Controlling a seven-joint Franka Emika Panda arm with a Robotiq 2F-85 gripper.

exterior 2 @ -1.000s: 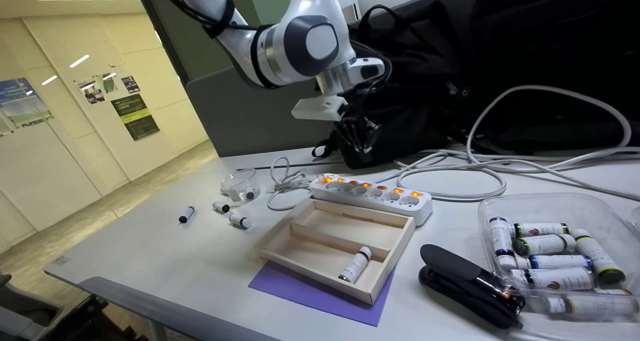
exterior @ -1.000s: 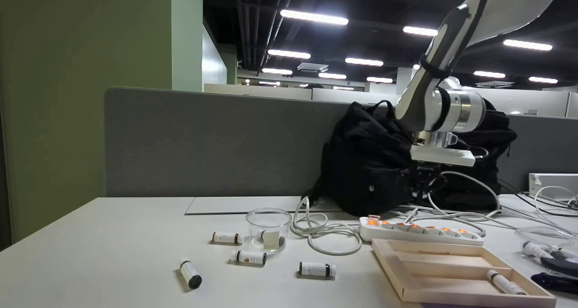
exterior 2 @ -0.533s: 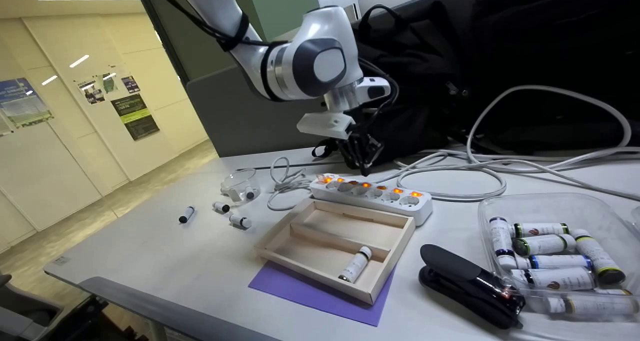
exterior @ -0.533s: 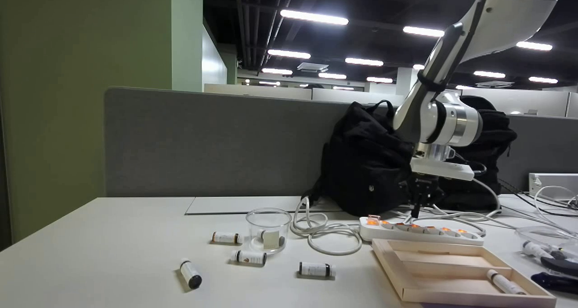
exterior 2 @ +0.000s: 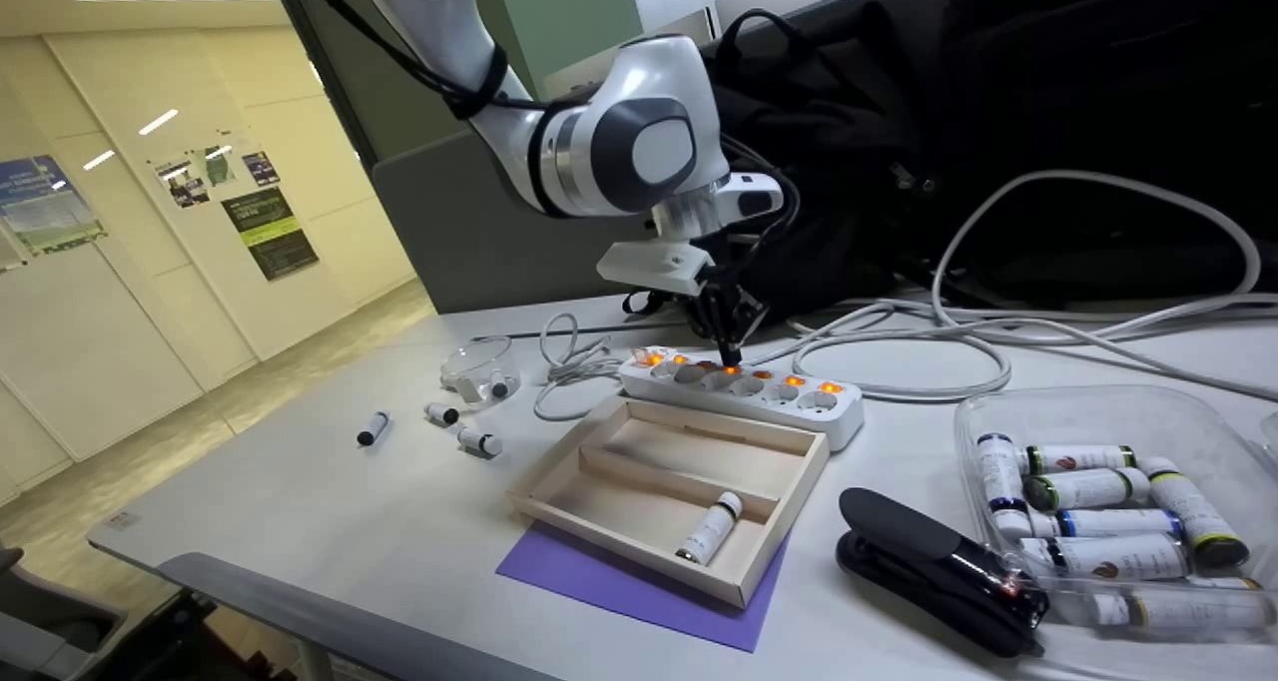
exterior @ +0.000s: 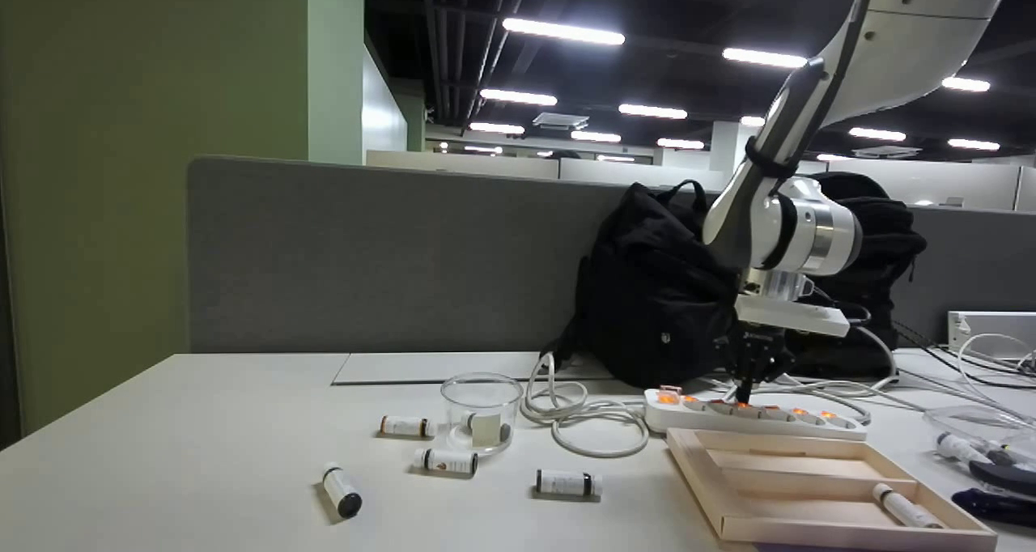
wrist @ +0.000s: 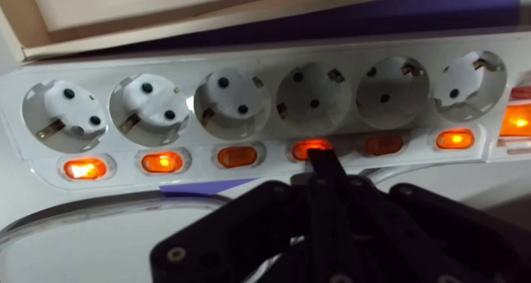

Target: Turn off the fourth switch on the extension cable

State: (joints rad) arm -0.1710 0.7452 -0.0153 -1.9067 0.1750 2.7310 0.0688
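The extension cable is a white power strip lying behind the wooden frame, also seen in an exterior view and the wrist view. In the wrist view its reddish switches run along the near edge. The fourth switch from the left is lit, and an unlit switch and an unlit switch flank it. My gripper is shut and empty, pointing down. Its dark tip covers the right part of the fourth switch; whether it touches is hard to tell. It also shows in both exterior views.
A pale wooden frame holding a bottle lies in front of the strip. White cords and black backpacks are behind it. A stapler, a plastic box of bottles and a clear cup stand around.
My gripper has come down from above the strip until its tip is at the fourth switch. Its fingers have stayed shut. The strip has not moved and its lights look the same.
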